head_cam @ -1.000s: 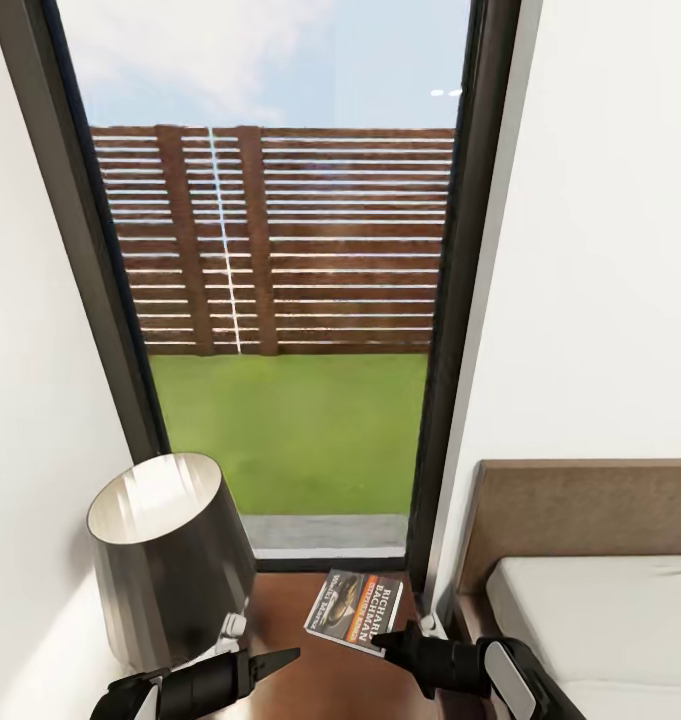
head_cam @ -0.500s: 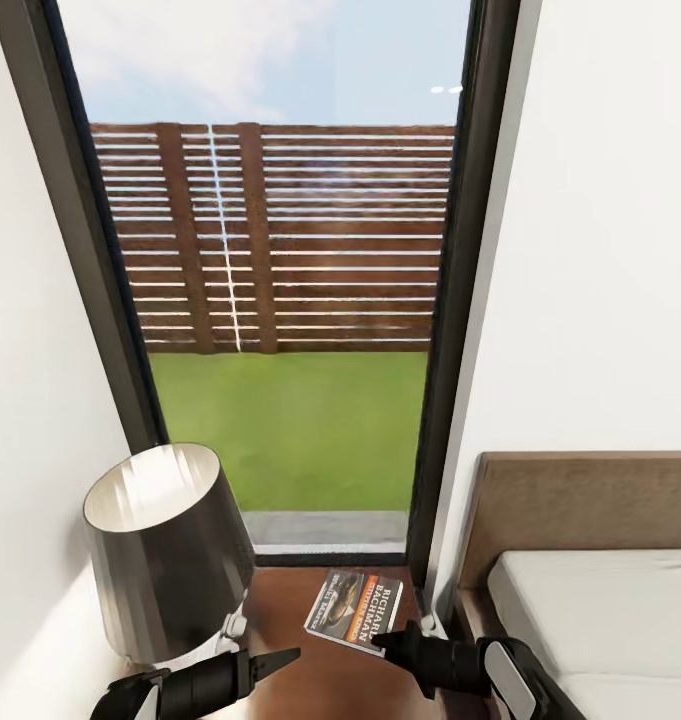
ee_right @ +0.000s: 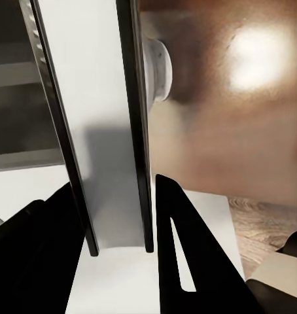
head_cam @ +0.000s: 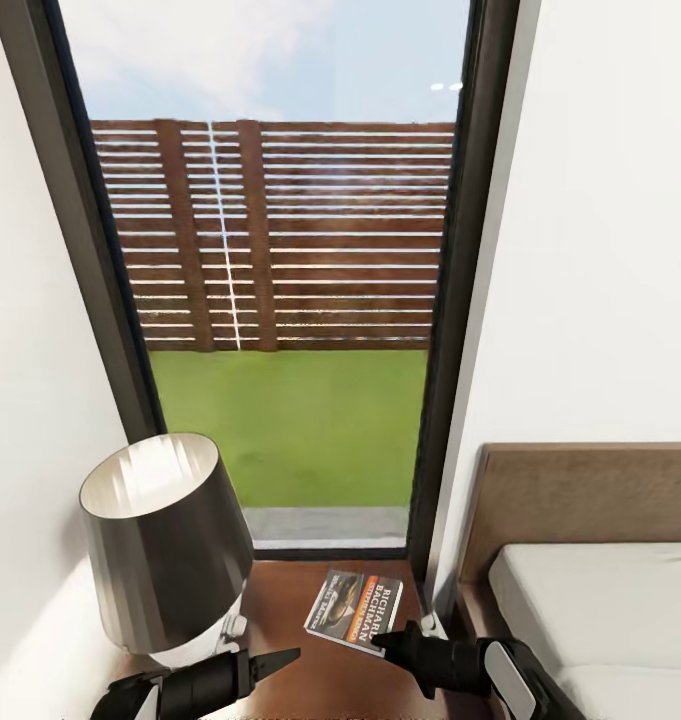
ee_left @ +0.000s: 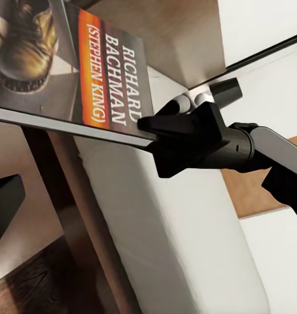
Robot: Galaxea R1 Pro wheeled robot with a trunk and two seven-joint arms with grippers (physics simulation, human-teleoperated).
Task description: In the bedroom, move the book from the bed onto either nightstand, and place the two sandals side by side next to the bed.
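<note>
Nightstand: brown top, lamp at left.
Right gripper: clamped on book edge, arm level.
Left gripper: opening unclear.

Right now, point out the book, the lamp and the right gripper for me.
book (head_cam: 352, 604): head view, middle of its front cover.
lamp (head_cam: 165, 545): head view, side of the dark shade.
right gripper (head_cam: 388, 640): head view, fingertips clamped on the book's near corner.
</note>
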